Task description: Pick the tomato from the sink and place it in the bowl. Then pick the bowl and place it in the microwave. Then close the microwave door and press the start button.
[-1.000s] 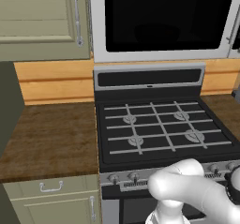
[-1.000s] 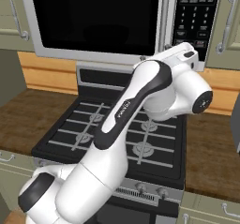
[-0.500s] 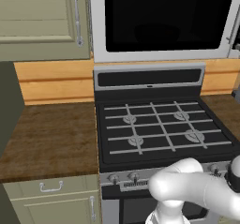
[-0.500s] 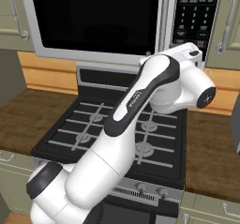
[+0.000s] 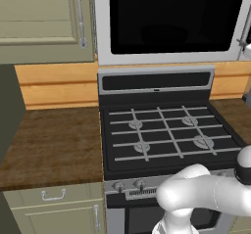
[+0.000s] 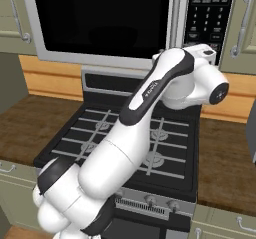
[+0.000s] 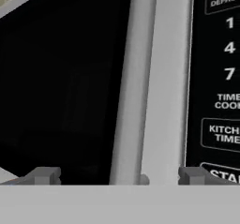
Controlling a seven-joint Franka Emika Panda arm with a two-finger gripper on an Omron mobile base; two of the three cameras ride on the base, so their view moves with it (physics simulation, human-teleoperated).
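Observation:
The microwave [image 6: 50, 58] hangs above the stove, and the microwave door [image 5: 171, 17] with its dark glass window is shut flat against the front. My gripper [image 7: 118, 176] is open and close in front of the door's right edge. Its left fingertip [image 7: 44, 175] is before the glass, its right fingertip [image 7: 192, 175] before the bottom of the black keypad [image 7: 220, 78]. The vertical bar handle [image 7: 133, 78] runs up between them. The start button [image 7: 225, 175] is just right of the right fingertip. The tomato and the bowl are hidden, and the sink is out of view.
A black gas stove [image 5: 162, 135] with grey grates and front knobs [image 5: 130, 185] sits directly under the microwave. Brown wooden counters [image 5: 49, 145] flank it, and beige cabinet doors [image 5: 44, 17] hang beside the microwave. My white arm [image 6: 150, 98] reaches up over the stove.
The arm's upper part has risen a little and drawn closer to the keypad side of the microwave. The gripper has stayed open, and the door has stayed shut.

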